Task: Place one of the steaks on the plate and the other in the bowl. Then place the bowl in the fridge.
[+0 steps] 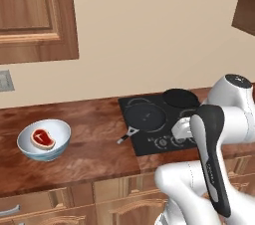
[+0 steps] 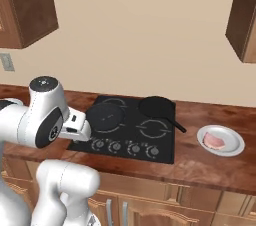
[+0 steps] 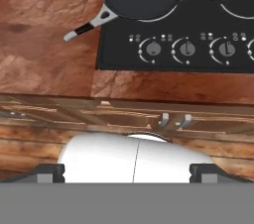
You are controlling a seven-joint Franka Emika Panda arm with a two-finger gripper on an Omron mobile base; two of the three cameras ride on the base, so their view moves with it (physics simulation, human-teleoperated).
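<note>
the bowl (image 1: 44, 141), lower left, is holding a steak (image 1: 43, 138); the gripper (image 3: 127, 171) is hanging spread and empty, so approach its rim squarely.

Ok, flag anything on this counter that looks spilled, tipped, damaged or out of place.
Nothing stands out. One steak lies inside the upright bowl left of the cooktop, the other steak lies flat on the plate to its right. Two black pans sit level on burners. No spills.
</note>
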